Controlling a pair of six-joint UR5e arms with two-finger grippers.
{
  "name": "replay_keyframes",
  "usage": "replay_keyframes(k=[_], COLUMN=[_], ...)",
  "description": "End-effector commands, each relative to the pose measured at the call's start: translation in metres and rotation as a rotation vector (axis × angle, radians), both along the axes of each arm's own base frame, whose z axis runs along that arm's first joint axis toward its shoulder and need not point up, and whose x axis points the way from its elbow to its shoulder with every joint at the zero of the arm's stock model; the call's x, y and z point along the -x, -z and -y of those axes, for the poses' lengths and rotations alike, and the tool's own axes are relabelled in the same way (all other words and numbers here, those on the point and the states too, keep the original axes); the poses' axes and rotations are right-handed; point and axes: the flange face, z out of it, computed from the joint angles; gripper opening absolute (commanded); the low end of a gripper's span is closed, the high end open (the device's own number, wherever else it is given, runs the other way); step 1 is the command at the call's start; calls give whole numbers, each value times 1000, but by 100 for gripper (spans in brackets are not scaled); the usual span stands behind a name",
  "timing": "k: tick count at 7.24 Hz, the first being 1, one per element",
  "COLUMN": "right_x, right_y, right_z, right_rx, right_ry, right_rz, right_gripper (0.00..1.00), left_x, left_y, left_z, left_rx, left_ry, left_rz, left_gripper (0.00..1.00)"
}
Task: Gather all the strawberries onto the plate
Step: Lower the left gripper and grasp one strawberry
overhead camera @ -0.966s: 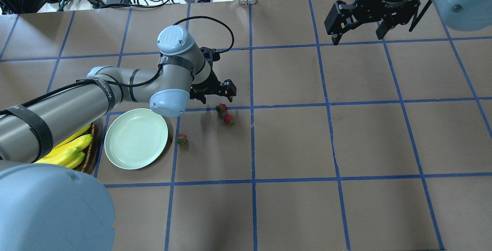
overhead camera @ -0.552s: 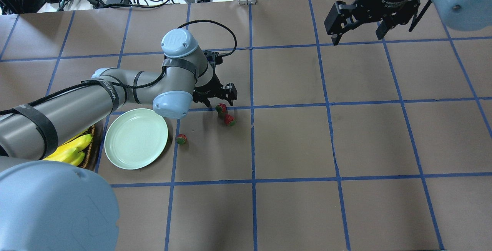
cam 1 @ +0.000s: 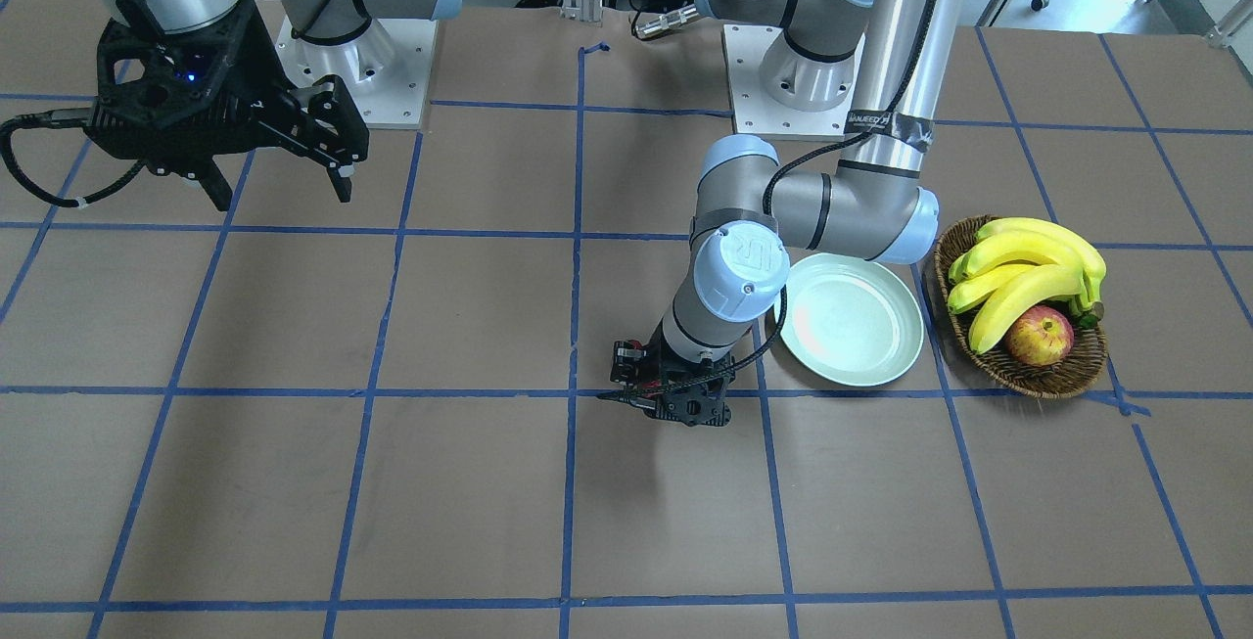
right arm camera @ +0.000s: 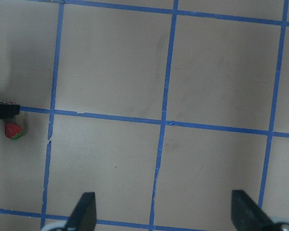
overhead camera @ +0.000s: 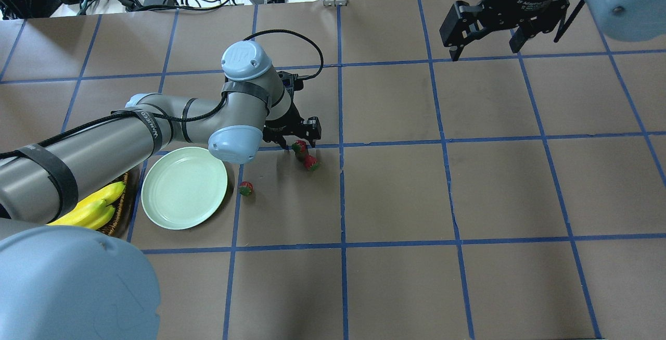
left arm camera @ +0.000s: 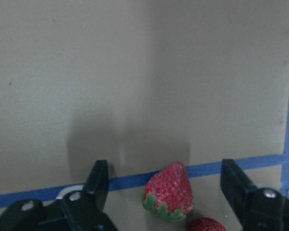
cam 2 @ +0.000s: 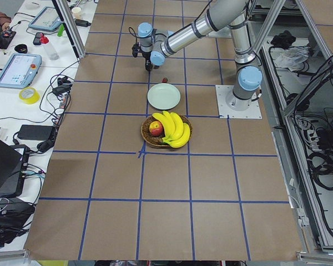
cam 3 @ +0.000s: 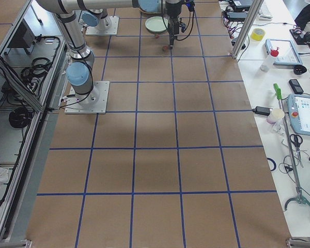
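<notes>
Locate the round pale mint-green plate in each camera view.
Exterior front-facing: round pale mint-green plate, right of centre.
Overhead exterior: lower left.
Exterior left: upper middle.
Exterior right: top edge, centre.
Left wrist-mounted: not in it.
Right wrist-mounted: not in it.
Landmark: brown wicker banana basket beside it, unseen in exterior right.

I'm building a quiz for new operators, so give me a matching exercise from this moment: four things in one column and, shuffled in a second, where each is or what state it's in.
Column A
1 plate
2 apple
3 left gripper
4 right gripper

Column B
a in the basket
b open, a strawberry between its fingers
c empty, beside the basket
d open, raised, far from the plate

Pairs: 1-c, 2-a, 3-b, 4-d
</notes>
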Motion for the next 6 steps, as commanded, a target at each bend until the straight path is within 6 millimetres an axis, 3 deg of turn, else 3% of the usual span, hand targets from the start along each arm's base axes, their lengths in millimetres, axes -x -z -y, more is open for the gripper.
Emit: replay_keyframes(k=[1,2,4,6], right_x=[0,0,0,0], right_y=[0,0,0,0], right_z=[0,0,0,0], right_rx=[0,0,0,0], right_ry=[1,2,2,2], right_rz=[2,0,0,0], right_gripper=[100,100,100,100], left_x=[0,0,0,-12], left_y=[0,0,-16,-56], left_z=[-3,-2,2,20], left_rx=[-5,-8,-22,-36], left_ry=[4,1,4,-16], left_rz=[1,0,2,9], left_gripper=[31,2,0,0])
